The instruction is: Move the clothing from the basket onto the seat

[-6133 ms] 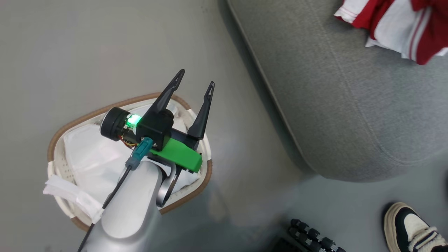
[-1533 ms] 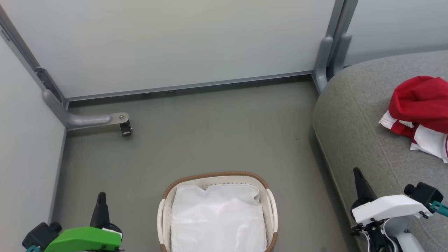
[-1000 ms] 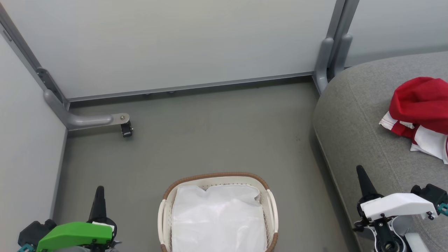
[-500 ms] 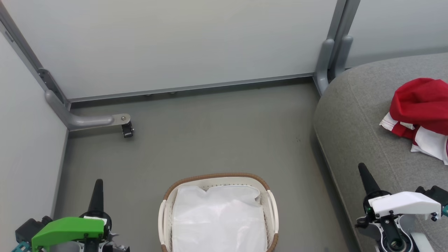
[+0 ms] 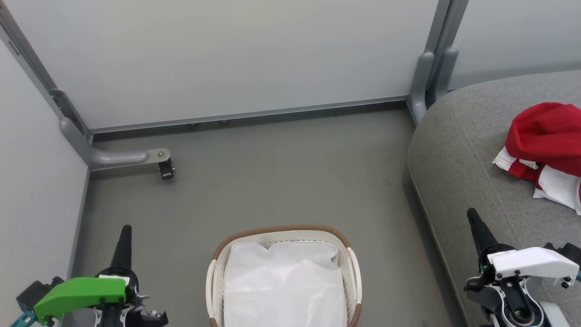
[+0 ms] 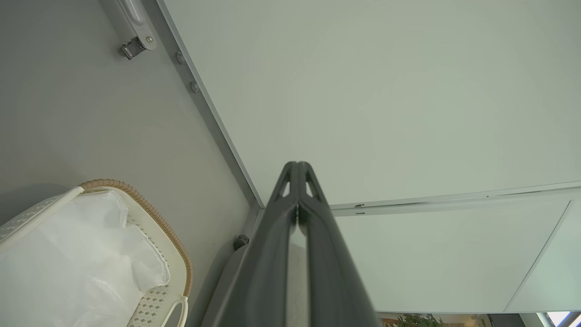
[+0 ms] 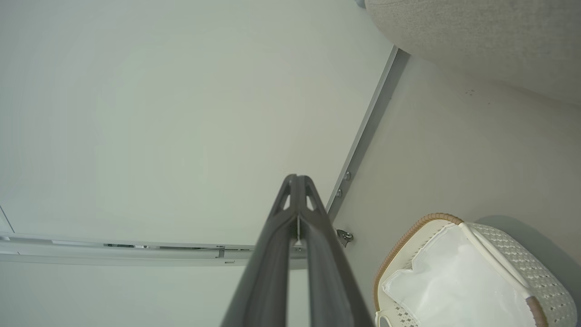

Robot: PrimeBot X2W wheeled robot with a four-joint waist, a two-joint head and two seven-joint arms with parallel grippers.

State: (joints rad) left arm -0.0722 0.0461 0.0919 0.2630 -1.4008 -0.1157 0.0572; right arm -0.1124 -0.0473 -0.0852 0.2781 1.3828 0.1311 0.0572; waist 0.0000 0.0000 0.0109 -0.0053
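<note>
Gripper L [image 6: 297,165] closed, empty, gripper R [image 7: 297,178] closed, empty, clothing [image 5: 544,131] on seat [image 5: 458,150], liner [image 5: 281,281] in basket [image 5: 281,229]

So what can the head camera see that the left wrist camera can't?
The head view adds the red clothing lying on the grey seat, plus the right gripper. The left wrist view adds a close look at the left gripper, fingers pressed shut, and what looks like a plant at the bottom edge. Both have the basket with just its white liner, the floor and the pale wall.
</note>
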